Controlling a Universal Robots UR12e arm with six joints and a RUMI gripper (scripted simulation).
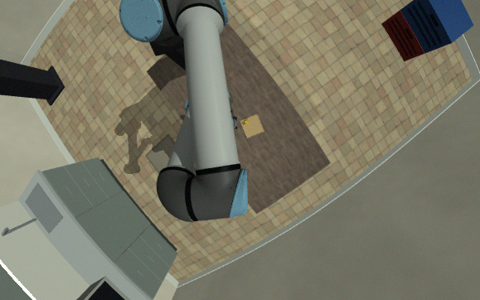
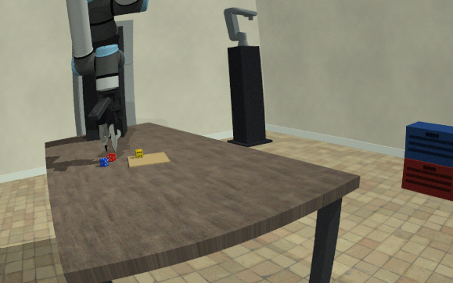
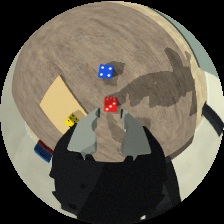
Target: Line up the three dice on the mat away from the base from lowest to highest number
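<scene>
Hovering just above 1 red die (image 2: 111, 157) (image 3: 110, 104) | gripper (image 2: 110, 152) (image 3: 110, 109) fingers apart, 0 dice held

The arm (image 1: 210, 91) (image 2: 80, 31) hides the red and blue dice from the top view and runs off the upper edge there. From outside, the dots on the yellow die's (image 1: 246, 122) (image 2: 138, 153) (image 3: 72, 119) top are too small to count.

Die (image 2: 104, 162) (image 3: 106, 71): blue, white pips. Second cube (image 2: 111, 157) (image 3: 110, 104): red, white pips. Third cube (image 2: 139, 153) (image 3: 72, 119): yellow, black pips.
</scene>
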